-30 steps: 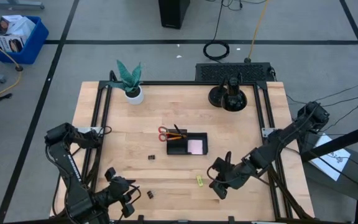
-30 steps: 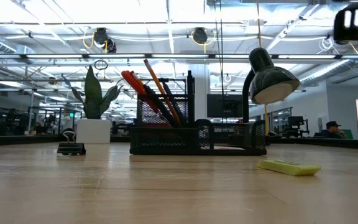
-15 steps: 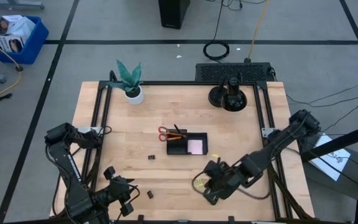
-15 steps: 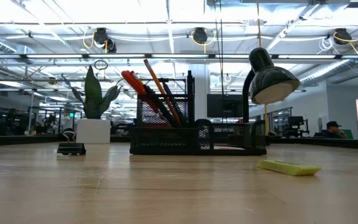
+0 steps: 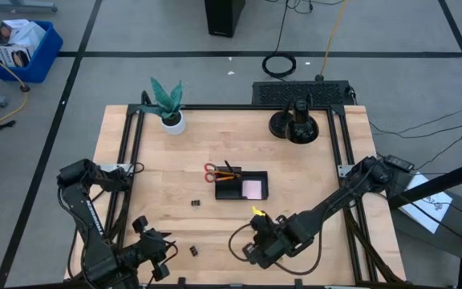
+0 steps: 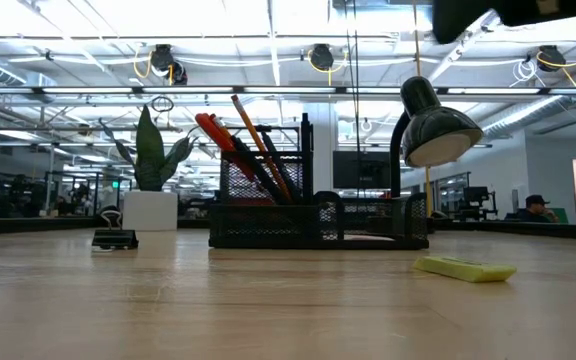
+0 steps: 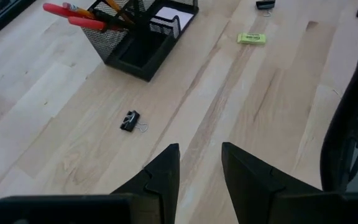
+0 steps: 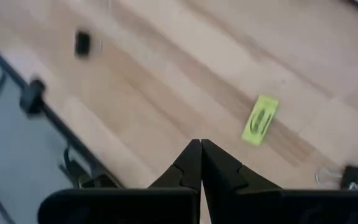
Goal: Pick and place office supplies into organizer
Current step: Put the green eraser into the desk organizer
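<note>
The black mesh organizer (image 5: 233, 193) (image 6: 318, 222) (image 7: 143, 45) stands mid-table. Red-handled scissors (image 5: 209, 172), an orange pencil and dark pens lean in its left compartment, and a pink pad (image 5: 252, 189) lies in its right one. The yellow-green piece (image 8: 260, 119) (image 6: 465, 268) (image 7: 252, 38) lies flat on the wood. My right gripper (image 5: 252, 248) (image 8: 201, 149) is shut and hovers above the table near this piece, touching nothing. Small black binder clips lie loose on the table (image 5: 195, 203) (image 5: 192, 250) (image 8: 356, 176). My left gripper (image 5: 155, 261) (image 7: 201, 168) waits open at the near-left corner.
A potted plant (image 5: 167, 108) stands at the far left and a black desk lamp (image 5: 295, 124) (image 6: 438, 130) at the far right. The table's near edge and the floor beyond it (image 8: 17, 143) show in the right wrist view. Bare wood lies around the organizer.
My right gripper has swung toward the table's left edge and slightly toward the near edge, passing over the yellow-green piece. It now shows as a dark shape at the top of the low view. The piece, the clips and the organizer have stayed in place.
</note>
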Robot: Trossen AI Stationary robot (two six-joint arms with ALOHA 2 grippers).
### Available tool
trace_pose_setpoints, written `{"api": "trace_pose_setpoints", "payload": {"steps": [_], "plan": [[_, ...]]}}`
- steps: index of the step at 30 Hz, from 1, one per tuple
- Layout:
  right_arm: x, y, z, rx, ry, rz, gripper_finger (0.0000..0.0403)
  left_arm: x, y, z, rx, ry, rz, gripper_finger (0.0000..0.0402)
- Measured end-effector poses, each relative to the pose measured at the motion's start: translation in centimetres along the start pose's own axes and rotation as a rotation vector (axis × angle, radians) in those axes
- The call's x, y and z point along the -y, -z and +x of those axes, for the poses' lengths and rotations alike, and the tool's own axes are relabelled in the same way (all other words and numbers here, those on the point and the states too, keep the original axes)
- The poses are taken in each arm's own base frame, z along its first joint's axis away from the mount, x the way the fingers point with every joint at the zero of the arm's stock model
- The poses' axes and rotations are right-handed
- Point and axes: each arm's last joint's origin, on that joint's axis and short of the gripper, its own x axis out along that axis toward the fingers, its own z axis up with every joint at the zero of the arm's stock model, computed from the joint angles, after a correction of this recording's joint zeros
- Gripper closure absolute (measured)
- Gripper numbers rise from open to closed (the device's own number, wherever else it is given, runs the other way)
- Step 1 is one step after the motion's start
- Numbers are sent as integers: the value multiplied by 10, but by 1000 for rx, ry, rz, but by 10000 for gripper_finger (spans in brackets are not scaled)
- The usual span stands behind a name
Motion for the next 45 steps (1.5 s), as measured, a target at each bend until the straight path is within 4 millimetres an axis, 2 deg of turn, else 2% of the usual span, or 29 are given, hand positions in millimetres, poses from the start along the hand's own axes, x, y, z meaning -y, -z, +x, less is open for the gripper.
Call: {"api": "trace_pose_setpoints", "payload": {"steps": [7, 14, 18, 26, 35, 45], "plan": [[2, -4, 1, 40, 18, 93, 403, 0, 1, -1, 1, 3, 3, 277], [17, -1, 2, -8, 158, 151, 403, 0, 1, -1, 1, 3, 3, 277], [14, -1, 5, -26, 124, 165, 403, 0, 1, -1, 18, 3, 3, 277], [10, -1, 34, -108, 134, 185, 403, 0, 0, -1, 45, 0, 4, 277], [16, -13, 34, -34, 181, 202, 403, 0, 0, -1, 45, 0, 5, 277], [27, -8, 48, -81, 201, 198, 403, -1, 0, -1, 45, -3, 7, 277]]}}
